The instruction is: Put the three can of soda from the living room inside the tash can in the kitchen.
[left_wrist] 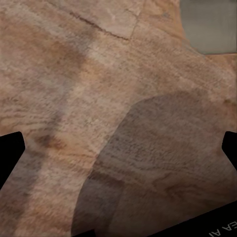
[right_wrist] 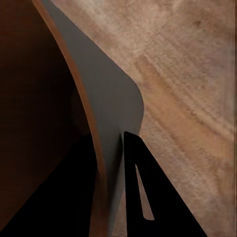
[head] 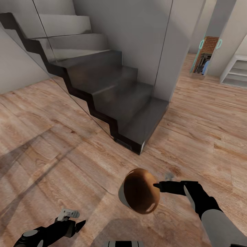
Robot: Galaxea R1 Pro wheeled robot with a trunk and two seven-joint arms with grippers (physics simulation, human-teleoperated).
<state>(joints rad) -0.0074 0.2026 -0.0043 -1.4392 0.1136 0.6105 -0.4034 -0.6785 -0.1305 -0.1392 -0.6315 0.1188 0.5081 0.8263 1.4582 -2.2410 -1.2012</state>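
Robot rolling over a wood floor, carrying the small copper trash can in its right arm.

Nearest, the left gripper (head: 70, 219) hangs low over the wood floor (head: 51, 144), jaws spread wide and empty. Just ahead, the right gripper (head: 161, 186) has its jaws closed on the thin rim of the tash can (head: 141, 195), one finger (right_wrist: 140, 197) outside the wall, the bin held clear of the floor. Carrying well likely means a firm pinch and a level bin. Beyond stands a dark staircase (head: 113, 92); far off, a brick fireplace (head: 210, 44).
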